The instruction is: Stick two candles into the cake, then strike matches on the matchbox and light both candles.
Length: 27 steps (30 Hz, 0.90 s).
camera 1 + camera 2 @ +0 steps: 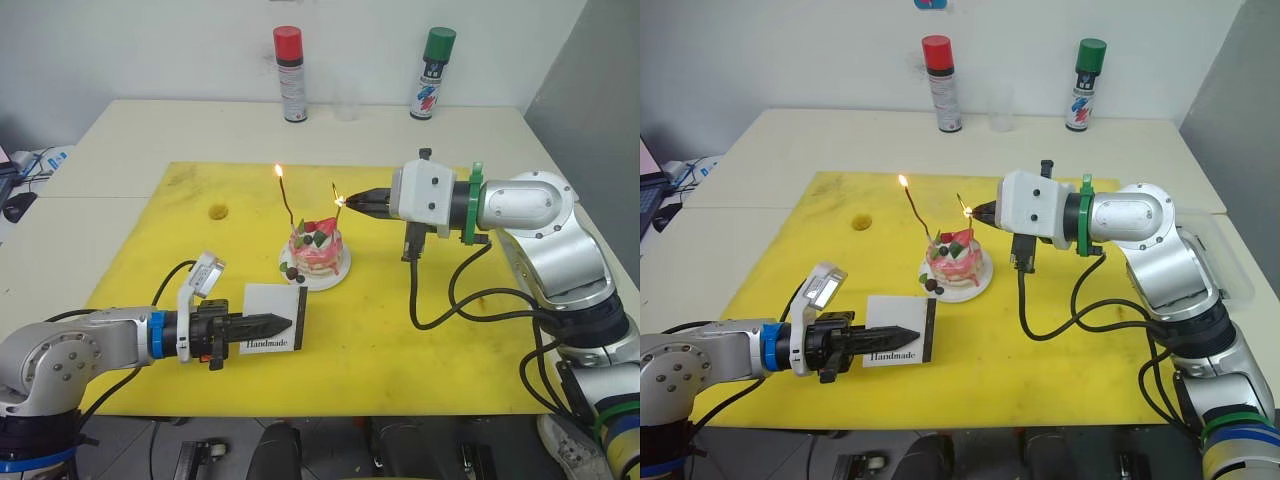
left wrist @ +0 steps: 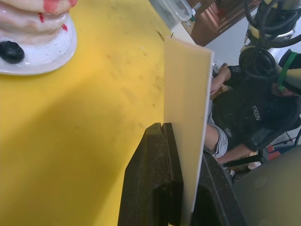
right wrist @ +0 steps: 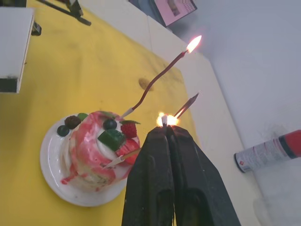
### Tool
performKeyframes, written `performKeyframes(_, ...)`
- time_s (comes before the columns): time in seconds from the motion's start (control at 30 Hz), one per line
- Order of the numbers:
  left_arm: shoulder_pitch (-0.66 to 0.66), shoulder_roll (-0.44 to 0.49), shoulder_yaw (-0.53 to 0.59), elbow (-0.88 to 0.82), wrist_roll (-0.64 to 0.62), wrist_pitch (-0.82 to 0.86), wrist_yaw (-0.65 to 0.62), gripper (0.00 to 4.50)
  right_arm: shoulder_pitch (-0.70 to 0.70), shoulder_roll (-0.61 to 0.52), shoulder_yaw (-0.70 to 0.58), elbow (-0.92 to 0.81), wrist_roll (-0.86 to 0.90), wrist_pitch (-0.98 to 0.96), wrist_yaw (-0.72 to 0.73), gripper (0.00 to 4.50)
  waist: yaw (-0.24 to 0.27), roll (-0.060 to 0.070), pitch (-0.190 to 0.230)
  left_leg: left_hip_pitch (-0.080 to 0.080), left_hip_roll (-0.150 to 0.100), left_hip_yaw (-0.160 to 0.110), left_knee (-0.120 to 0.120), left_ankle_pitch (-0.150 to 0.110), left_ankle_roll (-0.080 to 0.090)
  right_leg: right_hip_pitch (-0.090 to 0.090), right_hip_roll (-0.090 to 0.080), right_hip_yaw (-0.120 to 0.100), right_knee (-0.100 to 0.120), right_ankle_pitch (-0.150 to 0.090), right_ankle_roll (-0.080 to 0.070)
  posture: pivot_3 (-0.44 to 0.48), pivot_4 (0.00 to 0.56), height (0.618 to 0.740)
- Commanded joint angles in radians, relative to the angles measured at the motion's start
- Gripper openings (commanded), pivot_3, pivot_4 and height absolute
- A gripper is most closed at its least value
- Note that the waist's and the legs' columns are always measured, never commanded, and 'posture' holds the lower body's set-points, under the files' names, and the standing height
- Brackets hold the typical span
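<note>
We see the cake (image 1: pixel 317 250) on its white plate (image 1: pixel 331 275), near the middle of the yellow mat (image 1: pixel 440 370); it carries a strawberry slice, green bits and dark berries, and two candles stand in it. The left candle (image 1: pixel 286 200), leaning away from the cake's left side, burns at its tip. The right candle (image 1: pixel 339 207) rises from the cake's top, and a small flame sits beside its tip.

That flame is on a match (image 3: pixel 164 120) pinched between the closed fingers of our right gripper (image 1: pixel 352 203), which hovers just right of the cake and above it, with the burning match end at the right candle's tip.

Our left gripper (image 1: pixel 268 324) is in front of the cake and to its left, fingers clamped on the matchbox (image 1: pixel 272 316), which is held up above the mat, its dark strip along the side nearer the cake. We read "Handmade" on its face.

Well behind the cake, off the mat, stand a red-capped can (image 1: pixel 290 74) and a green-capped can (image 1: pixel 433 73); their labels are too small to read.
</note>
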Motion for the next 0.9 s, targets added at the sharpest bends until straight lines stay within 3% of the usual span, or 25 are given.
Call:
performKeyframes(0.03,0.0,0.009,0.0,-0.007,0.001,-0.019,-0.02,0.0,-0.035,-0.007,-0.053,-0.047,0.027,0.025,-0.013,0.02,0.001,0.0,0.0,0.0,0.0,0.0,0.0,0.0,0.0,0.0,0.0,0.0,0.0,0.0,0.0,0.0,0.15,0.74)
performKeyframes(0.9,-0.023,0.001,-0.037,0.007,0.028,-0.044,-0.036,0.0,-0.061,0.035,-0.009,0.015,-0.027,-0.013,-0.049,0.02,0.001,0.0,0.0,0.0,0.0,0.0,0.0,0.0,0.0,0.0,0.0,0.0,0.0,0.0,0.0,0.0,0.15,0.74)
